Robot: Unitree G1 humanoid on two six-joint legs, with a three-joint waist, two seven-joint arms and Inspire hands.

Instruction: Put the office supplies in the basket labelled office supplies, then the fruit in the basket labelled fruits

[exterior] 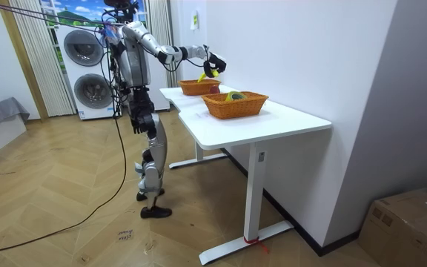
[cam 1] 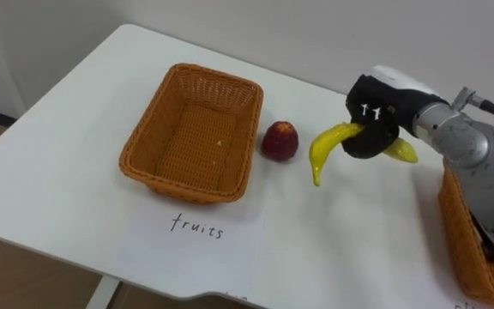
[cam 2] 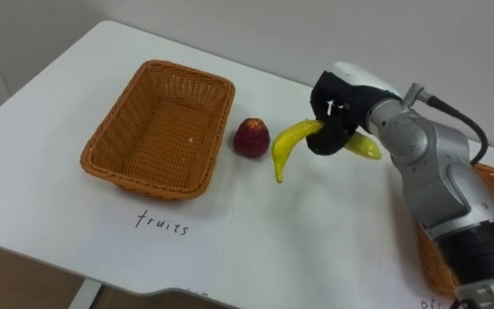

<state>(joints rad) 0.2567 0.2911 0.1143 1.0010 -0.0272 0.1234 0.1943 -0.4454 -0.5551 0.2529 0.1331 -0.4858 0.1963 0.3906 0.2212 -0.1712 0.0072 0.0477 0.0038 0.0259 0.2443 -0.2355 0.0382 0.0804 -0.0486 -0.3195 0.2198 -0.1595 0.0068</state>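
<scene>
Banana (cam 1: 326, 144): right of centre, held above the surface (cam 1: 358, 245), right hand (cam 1: 372, 127) fingers clamped round its middle. Basket (cam 1: 187, 190): centre left, empty. Red fruit (cam 1: 280, 141): just beside its right wall. Handling: carry left, clear the red fruit, lower within the rim, then release.

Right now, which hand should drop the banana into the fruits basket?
Right: the right hand holds the banana above the table, close to the fruits basket, beside the red fruit.
</scene>
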